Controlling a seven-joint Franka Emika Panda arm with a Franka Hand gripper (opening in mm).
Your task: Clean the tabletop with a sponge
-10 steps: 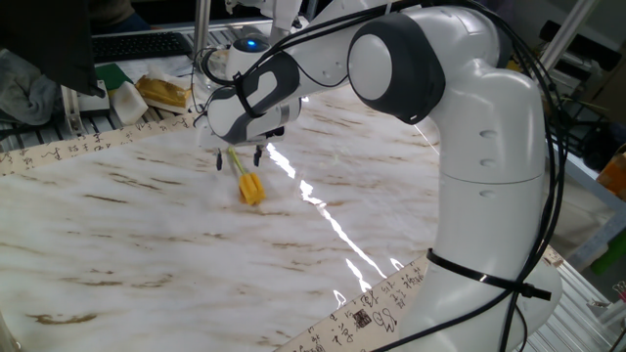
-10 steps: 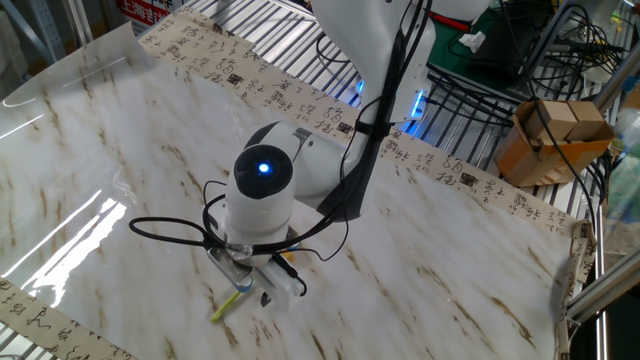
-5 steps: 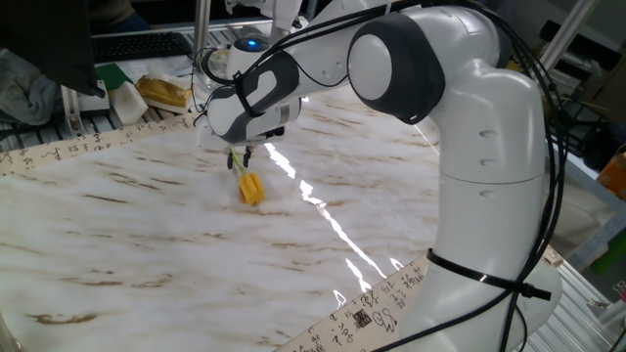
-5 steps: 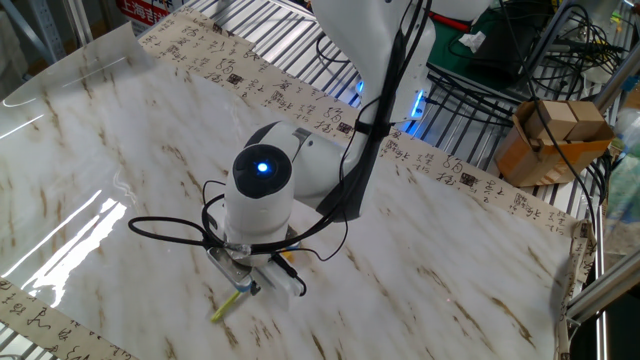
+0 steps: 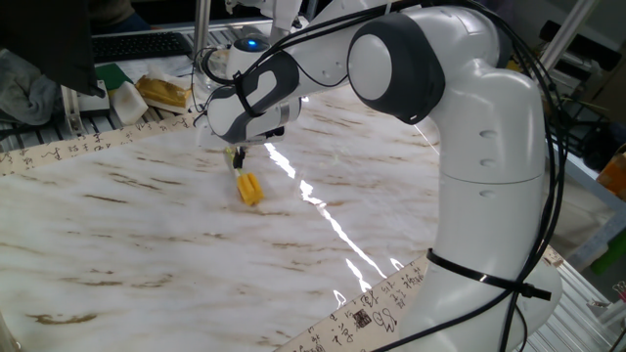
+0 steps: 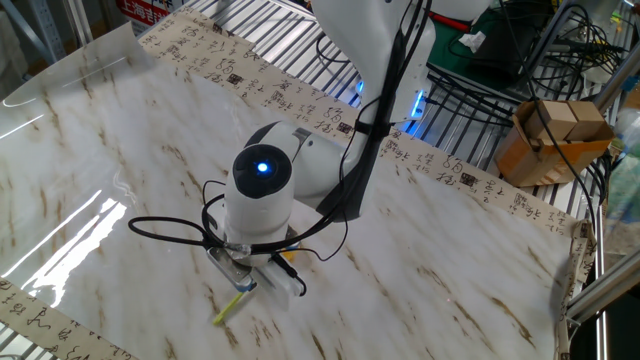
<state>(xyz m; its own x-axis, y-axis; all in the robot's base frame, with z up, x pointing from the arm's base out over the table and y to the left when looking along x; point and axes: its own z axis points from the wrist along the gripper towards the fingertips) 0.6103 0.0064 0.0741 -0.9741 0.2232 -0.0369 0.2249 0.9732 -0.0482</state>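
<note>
Gripping the pale stick handle of the small yellow-orange sponge point(image 5: 250, 188), two-finger gripper point(image 5: 239, 154) jaws closed; glossy white marble-pattern tabletop point(image 5: 147, 235) lies open all round, beige lettered edge strip point(image 5: 59, 152) well apart.

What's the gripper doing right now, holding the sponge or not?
Gripper: closed on the stick handle of the sponge, whose yellow head rests on the tabletop.
</note>
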